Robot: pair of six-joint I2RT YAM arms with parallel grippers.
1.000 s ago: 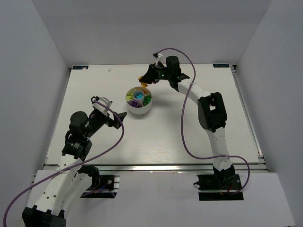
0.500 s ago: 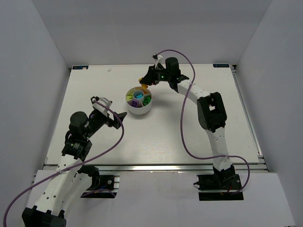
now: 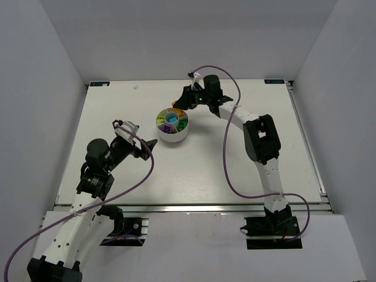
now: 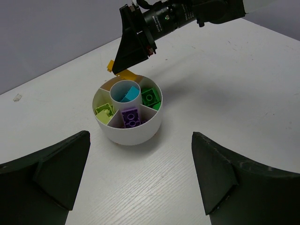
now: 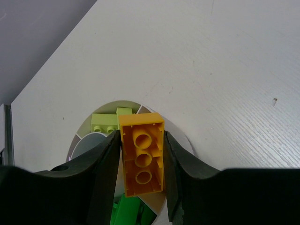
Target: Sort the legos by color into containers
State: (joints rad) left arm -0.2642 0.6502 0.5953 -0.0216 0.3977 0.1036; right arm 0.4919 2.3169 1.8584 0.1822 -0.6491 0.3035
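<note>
The round white divided dish (image 3: 163, 134) stands mid-table; it also shows in the left wrist view (image 4: 140, 133) and the right wrist view (image 5: 185, 140). It holds lime (image 4: 104, 112), purple (image 4: 131, 116), bright green (image 4: 150, 97) and cyan (image 4: 127, 96) legos. My right gripper (image 5: 142, 154) is shut on an orange lego (image 5: 142, 157), hollow side towards the camera, held just above the dish's far rim; it also shows in the left wrist view (image 4: 111, 66). My left gripper (image 3: 151, 143) is open and empty, near and to the left of the dish.
The white table (image 3: 282, 153) is walled by grey panels at the left, back and right. Purple cables (image 3: 228, 158) loop off both arms. A small white scrap (image 3: 136, 87) lies at the far edge.
The right gripper has shifted slightly towards the dish with the orange lego, which is still visible at its fingertips in the top view. The left arm has not moved.
</note>
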